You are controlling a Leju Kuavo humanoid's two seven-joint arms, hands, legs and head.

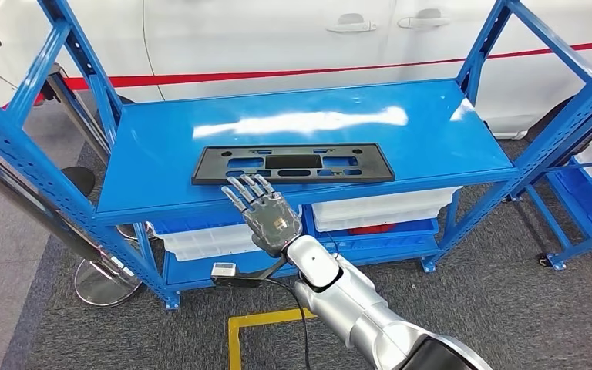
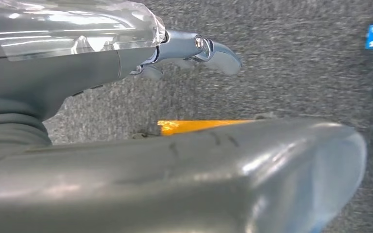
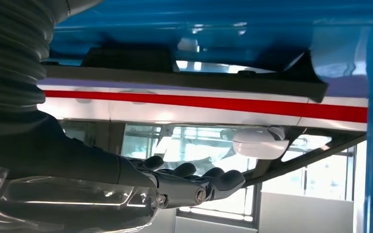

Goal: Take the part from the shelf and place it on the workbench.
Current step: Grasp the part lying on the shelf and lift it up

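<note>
Part: a long, flat black plastic panel with cut-outs, lying flat near the front edge of the blue shelf, lengthwise along it. Right hand is raised just in front of the panel's near edge, fingers extended and apart, grasping nothing; contact with the panel cannot be confirmed. Left hand hangs over grey carpet, fingers loosely extended, nothing in it. White bins sit on the lower tier.
</note>
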